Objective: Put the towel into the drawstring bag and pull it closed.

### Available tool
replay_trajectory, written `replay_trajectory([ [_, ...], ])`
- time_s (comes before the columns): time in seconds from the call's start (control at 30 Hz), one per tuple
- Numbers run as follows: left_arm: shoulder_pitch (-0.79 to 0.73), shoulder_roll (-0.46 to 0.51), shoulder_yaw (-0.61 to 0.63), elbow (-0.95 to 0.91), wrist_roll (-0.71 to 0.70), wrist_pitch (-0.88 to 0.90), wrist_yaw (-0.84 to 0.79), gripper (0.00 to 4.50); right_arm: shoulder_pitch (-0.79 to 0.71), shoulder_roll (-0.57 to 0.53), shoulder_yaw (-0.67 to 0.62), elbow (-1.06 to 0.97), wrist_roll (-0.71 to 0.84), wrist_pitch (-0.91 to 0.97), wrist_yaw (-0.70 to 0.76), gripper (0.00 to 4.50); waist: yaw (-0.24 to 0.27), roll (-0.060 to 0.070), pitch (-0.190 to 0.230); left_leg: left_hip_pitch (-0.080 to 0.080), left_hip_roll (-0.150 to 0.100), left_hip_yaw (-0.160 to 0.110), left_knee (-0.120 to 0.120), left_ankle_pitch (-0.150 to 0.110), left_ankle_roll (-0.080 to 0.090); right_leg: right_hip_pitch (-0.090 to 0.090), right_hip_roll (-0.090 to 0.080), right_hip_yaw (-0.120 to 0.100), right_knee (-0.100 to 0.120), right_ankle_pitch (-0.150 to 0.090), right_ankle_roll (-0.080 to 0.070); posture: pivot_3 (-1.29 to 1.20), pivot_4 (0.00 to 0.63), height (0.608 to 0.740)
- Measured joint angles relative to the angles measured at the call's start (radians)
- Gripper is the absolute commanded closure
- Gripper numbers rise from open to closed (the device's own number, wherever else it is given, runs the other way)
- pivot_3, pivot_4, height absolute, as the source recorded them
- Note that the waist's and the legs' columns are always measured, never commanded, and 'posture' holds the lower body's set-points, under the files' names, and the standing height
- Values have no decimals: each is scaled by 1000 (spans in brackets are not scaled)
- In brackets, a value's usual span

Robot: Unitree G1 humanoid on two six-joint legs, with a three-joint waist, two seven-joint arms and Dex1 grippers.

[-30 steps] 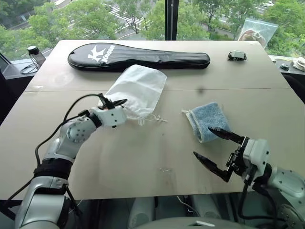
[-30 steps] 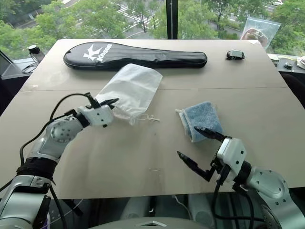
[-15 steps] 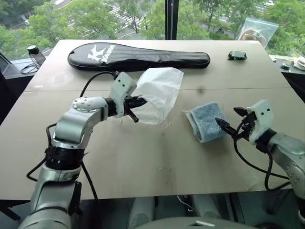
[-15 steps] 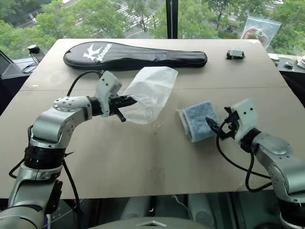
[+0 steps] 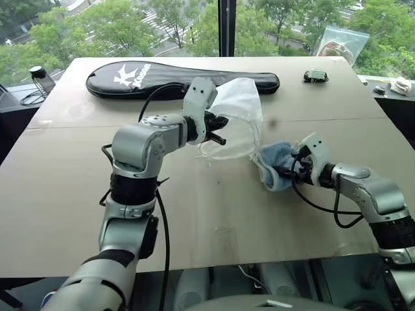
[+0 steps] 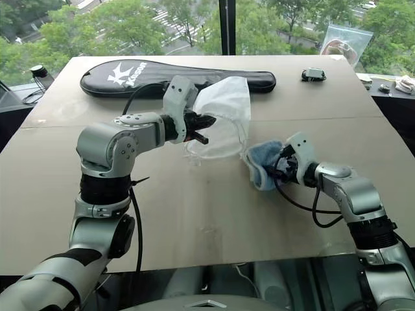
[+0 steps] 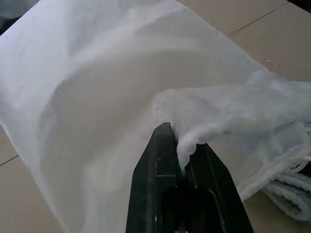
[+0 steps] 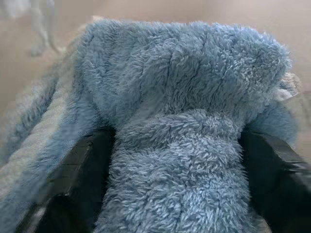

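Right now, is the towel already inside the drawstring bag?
No: the towel lies on the table, bunched between the right gripper fingers, beside the drawstring bag.

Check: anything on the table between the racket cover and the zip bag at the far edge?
Yes: one small dark object sits on the table between the black racket cover and the clear zip bag, seen in the left eye view.
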Motion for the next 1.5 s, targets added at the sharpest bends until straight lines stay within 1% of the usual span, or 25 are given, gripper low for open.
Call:
replay_trajectory([
  [0.1,-18,-17,-1,55,14,-5,21,4500,3,-11,34,7,-55,-73,26,3104,0,0,-1,1,0,-1,1,0,0,2,0,0,0,1,1,0,150,740],
  [0.17,-27,-25,-1,93,23,-12,33,4500,17,-15,47,-16,-80,-100,33,3952,0,0,-1,1,0,-1,1,0,0,1,0,0,0,1,1,0,150,740],
  [0.2,-32,-27,-1,110,29,-18,37,4500,25,-15,48,-28,-88,-108,32,4342,0,0,-1,0,0,-1,1,0,0,1,0,0,0,1,1,0,150,740],
  [0.23,-42,-29,-2,133,35,-27,40,4500,42,-14,42,-45,-93,-117,31,4484,1,0,-1,0,0,-1,1,0,0,1,0,0,0,1,1,0,150,740],
  [0.37,-50,-28,-3,171,44,-56,41,4500,109,25,-9,-111,-89,-139,19,4484,1,0,0,-5,-1,-2,1,0,0,-3,0,0,0,1,0,0,150,740],
  [0.4,-56,-29,-14,191,49,-67,40,4500,143,33,-34,-156,-71,-139,21,4484,2,0,0,-7,-1,-2,0,0,0,-5,0,0,0,3,-3,0,150,740],
  [0.43,-64,-28,-21,209,52,-68,39,4500,174,38,-36,-207,-44,-137,36,4484,3,1,0,-9,-1,-2,0,0,0,-7,0,0,0,3,-3,0,150,740],
  [0.5,-76,-27,-24,225,56,-68,37,4500,203,41,-32,-262,-18,-137,58,4484,3,1,1,-11,-1,-2,-1,0,0,-9,0,0,0,3,-3,0,150,740],
  [0.53,-90,-24,-28,239,57,-68,34,4500,229,39,-28,-326,10,-137,87,4484,3,3,2,-14,-1,-2,-1,0,0,-12,-1,0,0,3,-3,0,150,740],
  [0.6,-104,-21,-36,242,57,-67,25,4500,232,25,-27,-396,34,-138,117,4484,1,3,2,-19,-2,-2,1,0,0,-16,-1,0,0,3,-3,0,150,740],
  [0.63,-112,-19,-60,242,56,-61,8,4500,228,-3,-5,-456,33,-138,141,4484,5,3,2,-22,-2,-4,2,0,0,-18,-2,-2,0,3,-3,0,150,740],
  [0.7,-116,-24,-78,244,55,-54,-8,4500,203,11,49,-486,26,-142,151,4484,6,3,2,-22,-2,-4,2,0,0,-18,-2,-3,0,3,-3,0,150,740],
  [0.77,-120,-29,-88,244,55,-46,-13,4500,180,21,74,-490,18,-148,156,4484,6,3,2,-22,-2,-4,2,0,0,-18,-2,-3,0,3,-3,0,150,740],
  [0.83,-122,-31,-89,246,55,-35,-21,4500,131,23,115,-472,-29,-167,160,4484,4,3,2,-22,-2,-4,2,0,0,-18,-2,-2,0,3,-3,0,150,740],
  [0.9,-127,-40,-92,245,53,-24,-27,4500,63,62,158,-414,-78,-186,149,4484,3,3,2,-22,-2,-4,2,0,0,-18,-2,-3,0,3,-3,0,150,740],
  [1.0,-130,-50,-108,229,34,-6,-45,4500,-28,123,213,-299,-162,-205,105,4484,5,3,2,-23,-2,-5,2,0,0,-19,-2,-3,0,3,-3,0,150,740],
  [1.13,-126,-17,-114,175,15,14,-80,4500,-65,146,229,-216,-255,-179,29,4484,8,4,3,-23,-3,-4,2,0,-1,-19,-3,-3,0,3,-3,0,150,740],
  [1.2,-106,23,-146,126,11,14,-111,4500,-66,179,211,-176,-278,-152,-26,4484,8,4,3,-23,-3,-4,1,0,-1,-19,-3,-3,0,3,-3,0,150,740],
  [1.33,-36,95,-224,60,-15,13,-192,4500,-48,273,121,-173,-244,-91,-100,4484,7,5,3,-24,-2,-5,1,0,-1,-20,-3,-3,1,3,-4,0,150,740],
  [1.4,-36,130,-227,37,-36,20,-231,4500,-31,298,78,-184,-221,-70,-120,4484,7,5,3,-23,-2,-4,1,0,-1,-20,-3,-3,1,3,-3,0,150,740],
  [1.43,-36,156,-226,24,-56,24,-262,4500,-20,327,28,-191,-190,-52,-139,4484,8,5,3,-23,-2,-4,1,0,0,-20,-3,-3,1,3,-3,0,150,740],
  [1.5,-36,161,-225,21,-66,29,-278,4500,-16,351,-16,-197,-160,-34,-154,4484,9,5,3,-23,-3,-4,1,0,0,-20,-3,-3,1,3,-3,0,150,740],
])
